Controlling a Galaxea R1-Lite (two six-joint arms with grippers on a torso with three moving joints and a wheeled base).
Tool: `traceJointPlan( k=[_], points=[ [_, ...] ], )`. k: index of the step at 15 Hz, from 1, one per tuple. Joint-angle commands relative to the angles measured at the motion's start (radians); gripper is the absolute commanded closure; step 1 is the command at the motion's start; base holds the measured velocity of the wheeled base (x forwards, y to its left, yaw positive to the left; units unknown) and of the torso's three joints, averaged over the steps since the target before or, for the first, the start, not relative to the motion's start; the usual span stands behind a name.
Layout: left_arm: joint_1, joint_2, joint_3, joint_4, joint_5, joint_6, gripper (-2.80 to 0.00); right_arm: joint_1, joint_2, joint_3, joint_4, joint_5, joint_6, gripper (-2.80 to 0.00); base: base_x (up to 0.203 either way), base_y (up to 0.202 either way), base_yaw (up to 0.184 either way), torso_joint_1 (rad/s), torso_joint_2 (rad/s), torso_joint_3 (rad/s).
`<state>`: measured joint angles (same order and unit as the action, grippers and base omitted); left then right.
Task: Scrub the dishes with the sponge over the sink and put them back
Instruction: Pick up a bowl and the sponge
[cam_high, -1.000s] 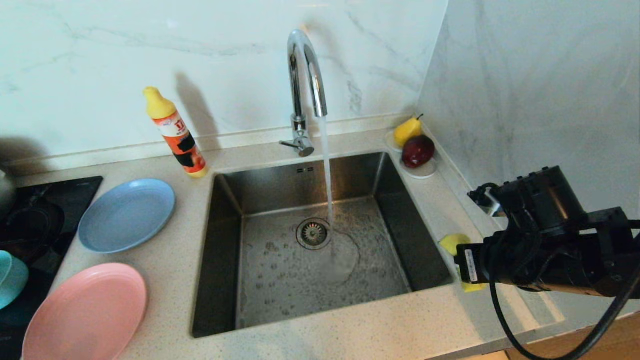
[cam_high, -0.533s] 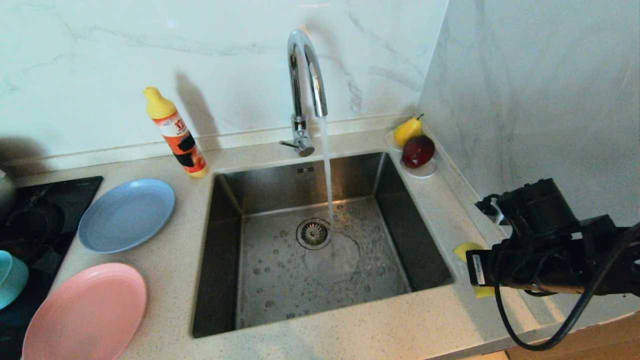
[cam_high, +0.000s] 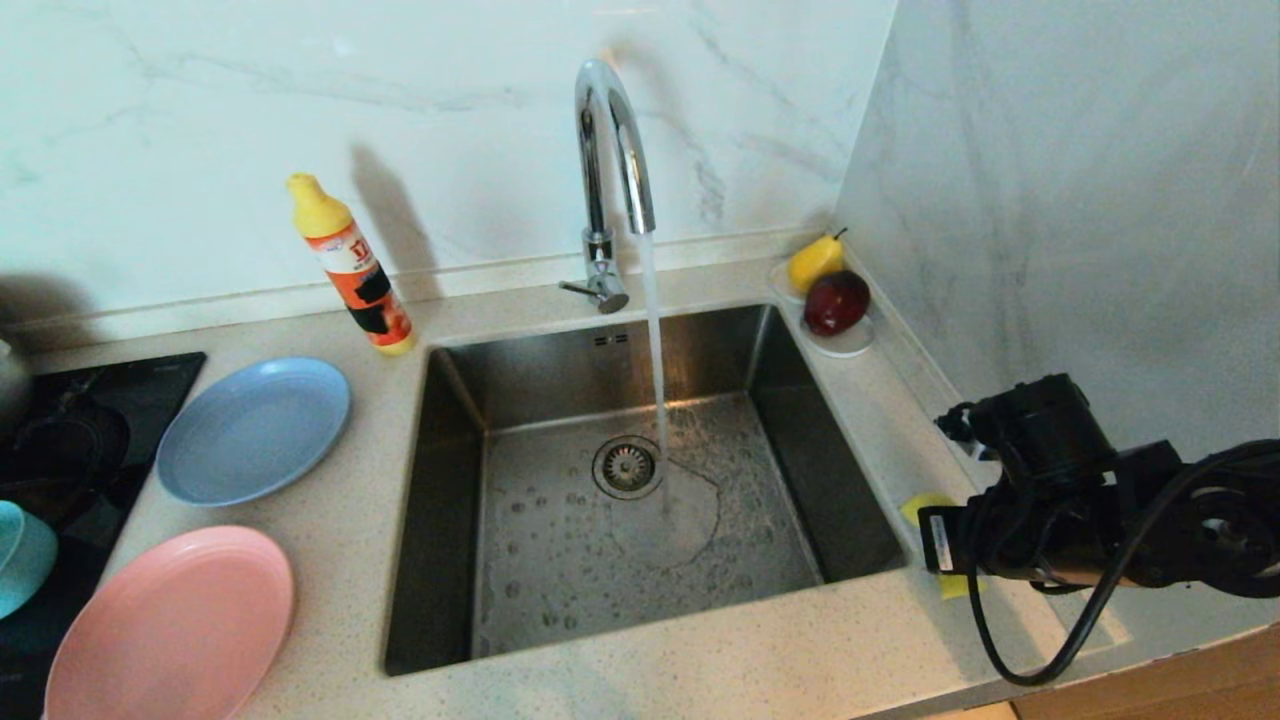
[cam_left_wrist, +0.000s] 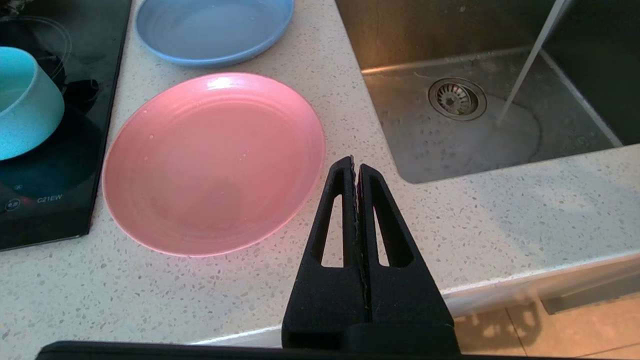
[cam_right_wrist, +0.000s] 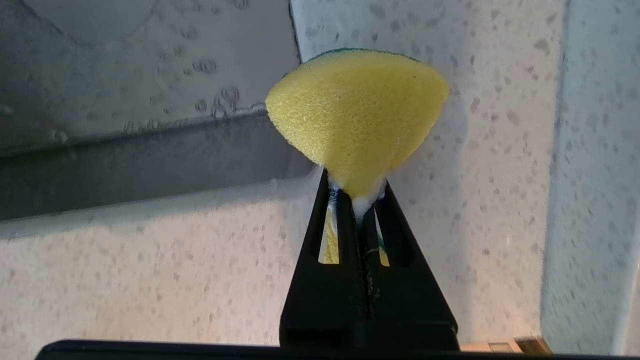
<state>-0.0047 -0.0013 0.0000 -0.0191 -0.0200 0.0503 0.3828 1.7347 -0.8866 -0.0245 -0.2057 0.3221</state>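
My right gripper (cam_right_wrist: 356, 186) is shut on the yellow sponge (cam_right_wrist: 357, 112), with foam at its fingertips. It holds the sponge low over the counter just right of the sink (cam_high: 455, 480), where yellow bits of the sponge (cam_high: 925, 506) peek out from under the right arm. Water runs from the tap (cam_high: 610, 150) into the basin. The pink plate (cam_high: 170, 630), blue plate (cam_high: 255, 428) and teal bowl (cam_high: 20, 555) lie on the left. My left gripper (cam_left_wrist: 355, 165) is shut and empty, parked over the counter's front edge beside the pink plate (cam_left_wrist: 212, 160).
An orange detergent bottle (cam_high: 350, 265) stands behind the sink's left corner. A white saucer (cam_high: 848, 345) with a pear and a red fruit sits at the back right. A black hob (cam_high: 80, 440) lies far left. The marble side wall (cam_high: 1080, 200) is close to the right arm.
The right arm has sunk toward the counter and drawn back slightly to the right with the sponge in its grip. The left arm and the dishes have not moved.
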Motion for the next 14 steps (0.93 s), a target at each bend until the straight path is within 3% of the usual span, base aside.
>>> traceJointPlan(
  k=[1, 11, 12, 14],
  points=[
    [0.0, 0.0, 0.012, -0.001, 0.0, 0.0, 0.0, 0.001, 0.016, 0.001, -0.012, -0.001, 0.003, 0.0, 0.0, 0.0, 0.0, 0.0, 0.0, 0.0],
    [0.0, 0.0, 0.012, -0.001, 0.0, 0.0, 0.0, -0.015, 0.041, 0.001, -0.027, -0.002, 0.005, 0.0, 0.0, 0.0, 0.0, 0.0, 0.0, 0.0],
    [0.0, 0.0, 0.012, -0.001, 0.0, 0.0, 0.0, -0.015, 0.044, 0.002, -0.038, -0.001, 0.005, -2.8, 0.0, 0.0, 0.0, 0.0, 0.0, 0.0],
    [0.0, 0.0, 0.012, -0.001, 0.0, 0.0, 0.0, -0.013, 0.043, -0.001, -0.04, -0.001, 0.006, -2.8, 0.0, 0.0, 0.0, 0.0, 0.0, 0.0]
  ],
)
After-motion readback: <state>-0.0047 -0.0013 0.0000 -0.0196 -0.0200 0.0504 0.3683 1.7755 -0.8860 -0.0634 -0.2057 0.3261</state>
